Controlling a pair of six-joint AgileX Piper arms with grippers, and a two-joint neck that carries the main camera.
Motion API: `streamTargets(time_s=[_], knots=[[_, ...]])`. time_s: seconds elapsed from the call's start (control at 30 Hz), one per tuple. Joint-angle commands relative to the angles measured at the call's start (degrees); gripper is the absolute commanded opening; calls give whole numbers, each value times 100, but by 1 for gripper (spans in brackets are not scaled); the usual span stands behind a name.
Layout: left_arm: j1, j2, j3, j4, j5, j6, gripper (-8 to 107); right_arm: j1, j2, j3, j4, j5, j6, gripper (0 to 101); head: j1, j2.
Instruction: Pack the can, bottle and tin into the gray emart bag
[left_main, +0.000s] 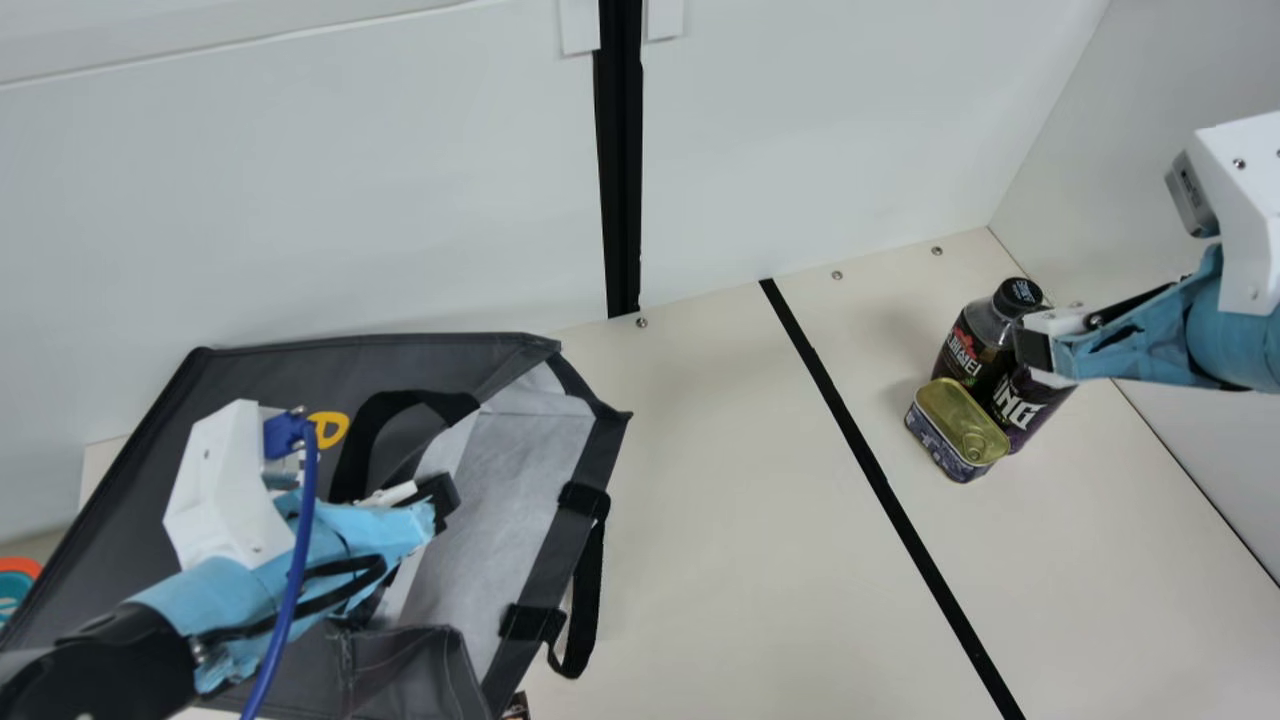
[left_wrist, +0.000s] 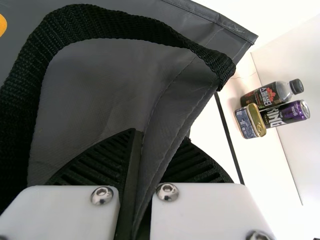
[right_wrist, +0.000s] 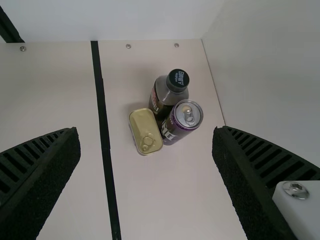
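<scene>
Can (right_wrist: 176, 126), bottle (left_main: 975, 340) and tin (left_main: 960, 418) stand huddled near the table's (left_main: 720, 520) far right corner, below the right gripper (left_main: 1036, 350), its fingers spread wide. Toward the left edge, the left gripper (left_main: 443, 500) pinches a fold of the gray emart bag (left_main: 300, 375).

The black left arm (left_main: 110, 665) slants in at the main view's lower left, its wrist (left_main: 190, 600) wrapped in light blue; the left gripper (left_main: 440, 502) has its black ribbed fingers pinched almost together. The blue-wrapped right arm (left_main: 1235, 345) carries the right gripper (left_main: 1035, 350), fingers spread wide.
</scene>
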Motion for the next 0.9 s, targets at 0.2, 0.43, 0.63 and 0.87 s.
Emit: streamTargets(time_s=[0.2,0.43,0.63,0.87], knots=[[0,0,0,0,0,0,10,-101,168,-32,-132,3,-246,91,-130,-5],[0,0,0,0,0,0,10,-263,332,-22,-176,3,-524,91,-130,-5],[0,0,0,0,0,0,10,-394,479,-27,-171,3,-752,91,-130,-5],[0,0,0,0,0,0,10,-508,648,-3,-150,3,-995,91,-130,-5]])
